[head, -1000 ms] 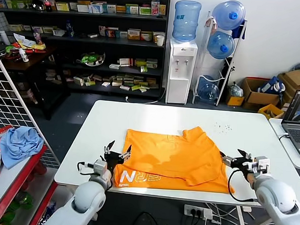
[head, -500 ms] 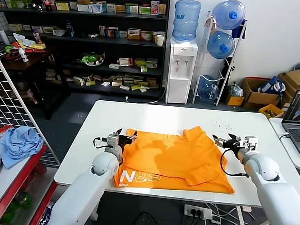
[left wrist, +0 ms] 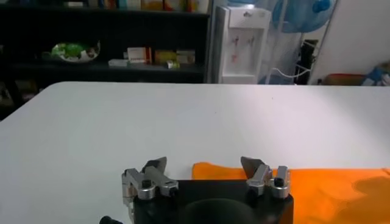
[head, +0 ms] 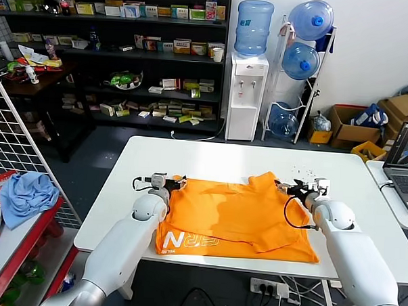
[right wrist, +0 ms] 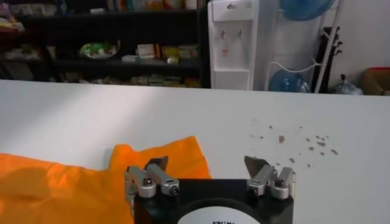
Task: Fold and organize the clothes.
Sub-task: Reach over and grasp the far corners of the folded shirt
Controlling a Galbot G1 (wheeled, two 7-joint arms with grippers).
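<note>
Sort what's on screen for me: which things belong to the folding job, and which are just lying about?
Part of the job:
orange T-shirt, partly folded on the white table
left gripper, open at the shirt's far left corner
right gripper, open at the far right corner

Just lying about:
light blue cloth on the red rack
laptop
water dispenser
cardboard boxes

one orange T-shirt, four water bottles

Bright orange T-shirt, partly folded (white lettering along its near edge), flat on the white table
</note>
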